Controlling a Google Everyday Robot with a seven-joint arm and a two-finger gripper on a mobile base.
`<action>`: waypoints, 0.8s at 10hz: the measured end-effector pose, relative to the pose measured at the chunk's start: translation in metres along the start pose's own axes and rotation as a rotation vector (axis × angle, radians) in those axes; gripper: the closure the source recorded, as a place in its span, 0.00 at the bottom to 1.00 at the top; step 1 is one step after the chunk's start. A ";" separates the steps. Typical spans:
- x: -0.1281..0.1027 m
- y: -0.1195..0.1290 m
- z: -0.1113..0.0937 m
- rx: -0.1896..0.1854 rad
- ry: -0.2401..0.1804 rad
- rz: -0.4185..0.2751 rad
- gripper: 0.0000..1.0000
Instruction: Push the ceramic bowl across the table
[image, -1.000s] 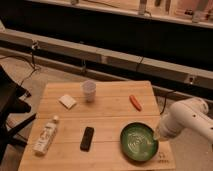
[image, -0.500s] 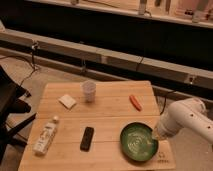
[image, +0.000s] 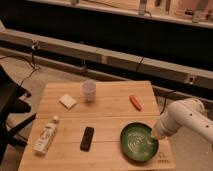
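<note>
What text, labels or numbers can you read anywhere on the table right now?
Nothing is legible.
Bottle label: print too blurred to read.
Dark mark at the table corner: unreadable.
The tool sits at the right rim of the ceramic bowl; no markings show on either.

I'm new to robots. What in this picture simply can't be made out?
All in the camera view:
- The gripper is at the right rim of the bowl. Whether it touches the bowl cannot be told, because the arm covers that spot.
- The arm runs off the right edge, so its base is hidden.
- The label on the bottle is too small to read.
</note>
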 end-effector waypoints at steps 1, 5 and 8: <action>-0.003 0.000 0.002 -0.001 -0.004 0.004 0.96; -0.005 -0.005 0.008 -0.006 -0.018 0.017 0.96; -0.008 -0.009 0.011 -0.011 -0.029 0.027 0.96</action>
